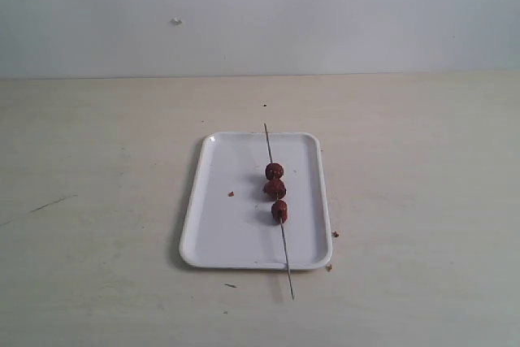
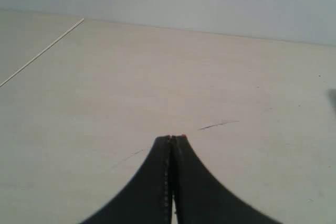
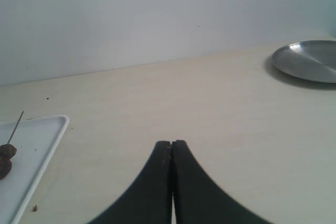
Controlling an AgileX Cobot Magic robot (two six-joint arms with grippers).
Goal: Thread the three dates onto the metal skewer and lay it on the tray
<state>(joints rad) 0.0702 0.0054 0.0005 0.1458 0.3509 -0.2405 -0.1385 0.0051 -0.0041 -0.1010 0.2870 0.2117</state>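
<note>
The left fingers (image 2: 155,182) are pressed together tip to tip with nothing between them, poised over bare pale worktop (image 2: 105,87) marked by a thin dark scratch (image 2: 218,125). The right fingers (image 3: 155,182) are likewise closed on nothing, hanging above the same surface, with a corner of the tray (image 3: 39,145) off to one side and a round metal plate (image 3: 310,61) lying well apart near the wall. Neither arm appears in the exterior view. There the white tray (image 1: 231,229) sits flat in the middle of the worktop, and the metal skewer (image 1: 285,251) lies along its length on the right-hand half, running from far to near. Its far tip reaches just past the far rim, and its near tip juts out over the near rim above the worktop. The three dates (image 1: 275,189) are threaded on it in a close row around the tray's middle, resting on the white surface. A small reddish crumb (image 1: 231,194) lies on the tray to their left, and two more crumbs (image 1: 335,234) lie on the worktop just beside the tray's right rim.
</note>
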